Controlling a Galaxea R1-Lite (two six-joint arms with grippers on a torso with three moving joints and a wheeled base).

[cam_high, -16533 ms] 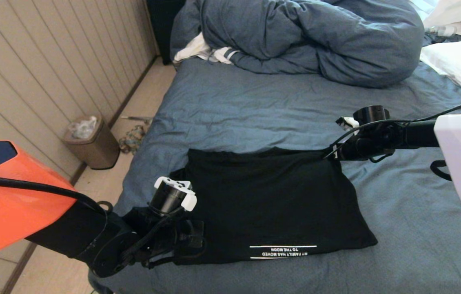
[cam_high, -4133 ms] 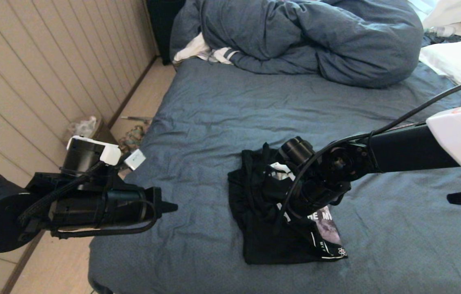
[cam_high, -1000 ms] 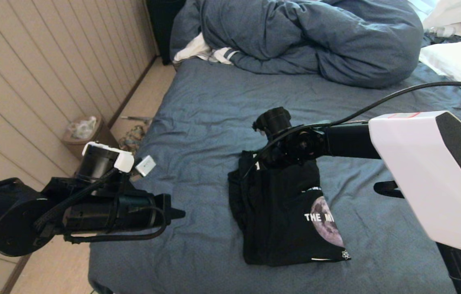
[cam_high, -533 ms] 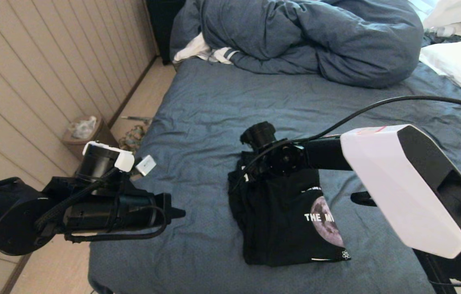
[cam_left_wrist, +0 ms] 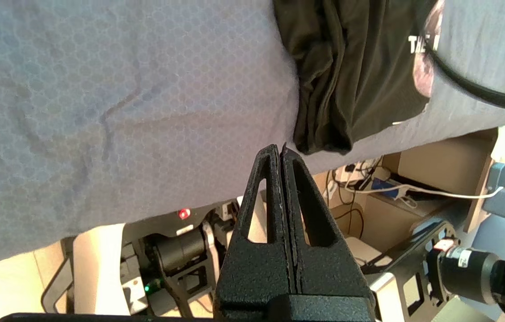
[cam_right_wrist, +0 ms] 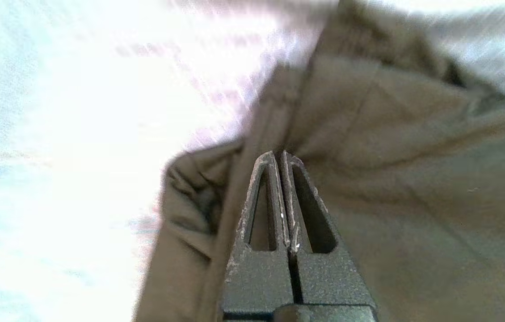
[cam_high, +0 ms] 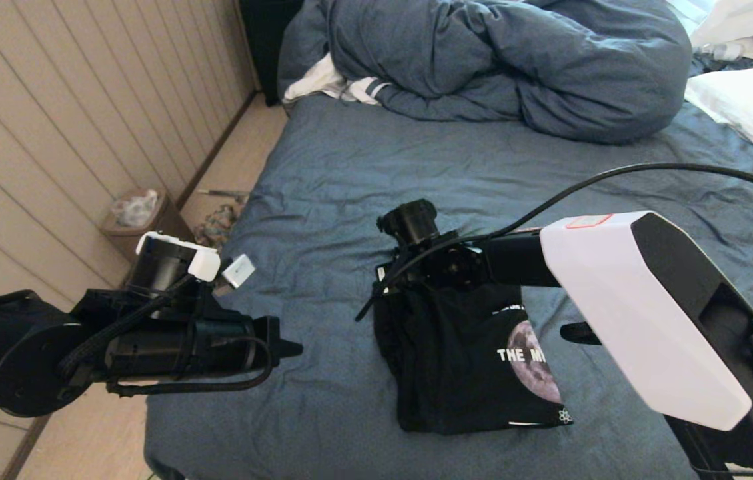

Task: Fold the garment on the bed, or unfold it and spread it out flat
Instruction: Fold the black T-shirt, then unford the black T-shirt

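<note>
The garment [cam_high: 463, 373] is a black T-shirt lying folded in a narrow bundle on the bed [cam_high: 363, 167], its moon print and white letters facing up at the right edge. My right gripper [cam_high: 376, 300] is at the bundle's far left corner. In the right wrist view it [cam_right_wrist: 279, 154] is shut, with creases of the garment [cam_right_wrist: 413, 201] running into its tips. My left gripper [cam_high: 293, 347] hangs shut and empty over the bed's left edge. In the left wrist view its tips [cam_left_wrist: 280, 150] are apart from the garment [cam_left_wrist: 346, 67].
A bunched blue-grey duvet [cam_high: 516, 60] fills the far end of the bed, with a white striped cloth [cam_high: 330, 83] beside it and a white pillow [cam_high: 750, 100] at far right. A bin [cam_high: 143, 230] stands on the floor by the panelled wall at left.
My right gripper has moved left and toward me along the garment's far edge. The left arm has risen.
</note>
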